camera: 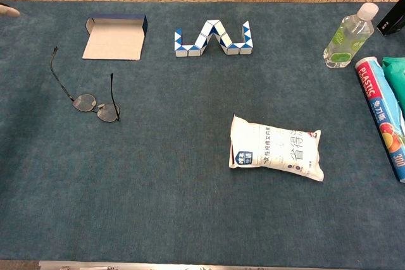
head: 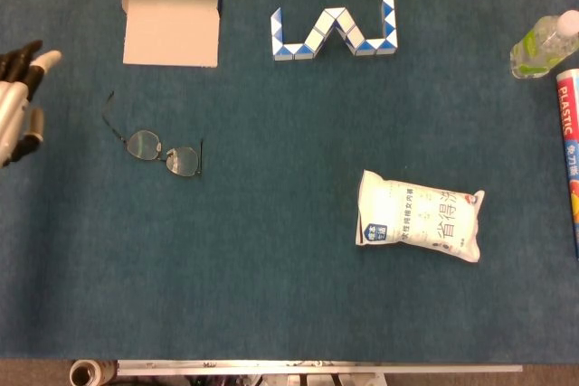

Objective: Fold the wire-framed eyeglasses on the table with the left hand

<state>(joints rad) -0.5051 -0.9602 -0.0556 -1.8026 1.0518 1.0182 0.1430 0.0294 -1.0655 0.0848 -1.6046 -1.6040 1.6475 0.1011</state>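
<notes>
The wire-framed eyeglasses (head: 164, 151) lie on the blue cloth at the left, lenses toward me, both temples spread open and pointing away; in the chest view the eyeglasses (camera: 95, 107) show one long temple reaching up-left. My left hand (head: 18, 101) shows only at the far left edge of the head view, fingers extended and apart, holding nothing, well left of the glasses. In the chest view just a fingertip (camera: 7, 10) of it peeks in at the top left corner. My right hand is not seen in either view.
An open blue-and-white case (head: 171, 23) lies behind the glasses. A blue-white folding snake toy (head: 335, 31) sits at back centre, a white packet (head: 418, 226) right of centre, a water bottle (head: 543, 43) and a plastic-wrap roll (head: 569, 151) at the right edge.
</notes>
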